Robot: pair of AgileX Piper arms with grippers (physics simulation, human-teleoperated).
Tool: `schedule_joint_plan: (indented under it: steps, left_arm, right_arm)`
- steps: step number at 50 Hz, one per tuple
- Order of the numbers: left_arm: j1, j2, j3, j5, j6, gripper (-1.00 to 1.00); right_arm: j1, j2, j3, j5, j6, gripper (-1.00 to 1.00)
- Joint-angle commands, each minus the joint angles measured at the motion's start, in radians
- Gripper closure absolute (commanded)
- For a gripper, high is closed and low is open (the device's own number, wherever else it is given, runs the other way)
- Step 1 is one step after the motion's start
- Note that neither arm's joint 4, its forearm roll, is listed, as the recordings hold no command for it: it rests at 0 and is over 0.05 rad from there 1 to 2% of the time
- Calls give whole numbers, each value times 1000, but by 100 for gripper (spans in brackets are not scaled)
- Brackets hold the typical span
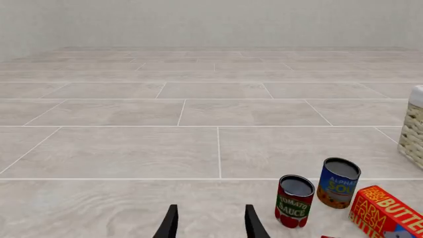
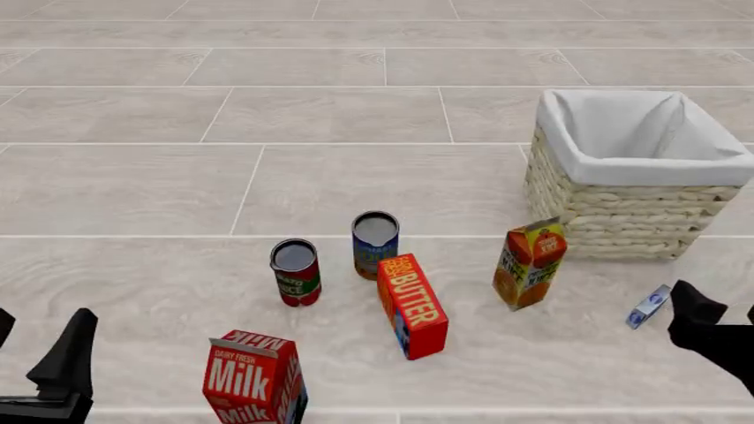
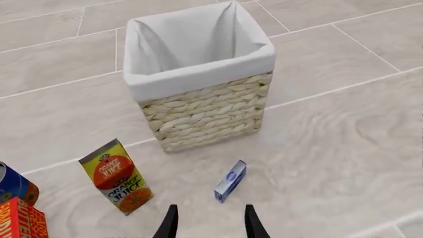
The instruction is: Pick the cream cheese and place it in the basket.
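The cream cheese (image 2: 648,306) is a small thin white box with blue markings, on its edge on the floor in front of the basket; it also shows in the right wrist view (image 3: 231,180). The basket (image 2: 630,208) is tan wicker with a white cloth lining, at the right; it also shows in the right wrist view (image 3: 205,116) and its edge in the left wrist view (image 1: 414,131). My right gripper (image 3: 208,225) is open and empty, just to the right and in front of the cream cheese, apart from it. My left gripper (image 1: 210,225) is open and empty at the front left.
An orange juice carton (image 2: 529,263) stands left of the cream cheese. An orange-red Butter box (image 2: 411,305), a blue soup can (image 2: 374,244), a tomato sauce can (image 2: 296,272) and a red Milk carton (image 2: 253,378) stand in the middle and front.
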Motion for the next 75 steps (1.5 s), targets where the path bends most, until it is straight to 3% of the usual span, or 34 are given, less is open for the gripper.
schedule_joint_plan:
  steps: [1, 17, 21, 24, 28, 31, 41, 49, 58, 69, 75]
  left_arm:
    - [0, 0, 0, 0, 0, -100]
    - [0, 0, 0, 0, 0, -100]
    - [0, 0, 0, 0, 0, -100]
    - [0, 0, 0, 0, 0, -100]
    - [0, 0, 0, 0, 0, -100]
    - [0, 0, 0, 0, 0, -100]
    - [0, 0, 0, 0, 0, -100]
    - [0, 0, 0, 0, 0, -100]
    - [0, 0, 0, 0, 0, -100]
    - [0, 0, 0, 0, 0, -100]
    - [0, 0, 0, 0, 0, -100]
  right_arm:
    - [-17, 65, 22, -68, -22, -100]
    - [-19, 257, 67, -260, -44, -100]
    - [10, 322, 64, -288, 17, -100]
    - [-24, 305, 59, -278, -8, -100]
    - [-17, 343, 56, -302, 10, -100]
    - [-40, 429, 65, -382, -4, -100]
    - [-72, 552, 83, -506, -43, -100]
    - [-69, 618, 75, -546, -37, -100]
    - [-83, 610, 33, -506, -44, -100]
    - [-58, 685, 18, -555, -46, -100]
    - [-51, 782, 11, -628, -41, -100]
